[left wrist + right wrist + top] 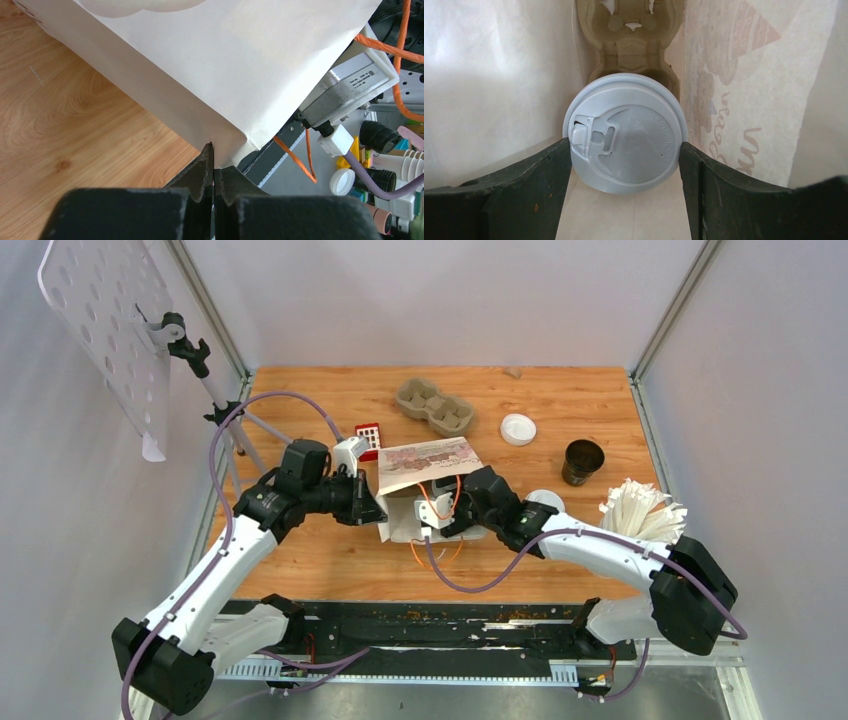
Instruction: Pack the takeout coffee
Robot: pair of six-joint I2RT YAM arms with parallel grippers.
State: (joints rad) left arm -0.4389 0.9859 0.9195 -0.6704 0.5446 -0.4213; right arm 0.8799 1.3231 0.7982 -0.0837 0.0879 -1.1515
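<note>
One takeout coffee [624, 135], white lid facing the wrist cam, sits right between the right gripper [625, 146] fingers [544, 170]. Both pads are pressed on the lid's rim, so the jaws stand wide but they're holding it. Hand and cup are inside the one paper bag [425, 462], which lies on its side. Just past the cup, deeper in the bag, there's a pulp tray [631, 45].

The left gripper [213, 155] is pinched tight on the bag's corner edge, on the far side of the bag from the right hand.

Out on the table [330, 550]: a second pulp tray [435, 406] beyond the bag, one unlidded dark cup [582, 461], two loose lids (one [517, 428] near that tray, one [547, 498] half hidden beside the right arm), and one stick holder [640, 508].
</note>
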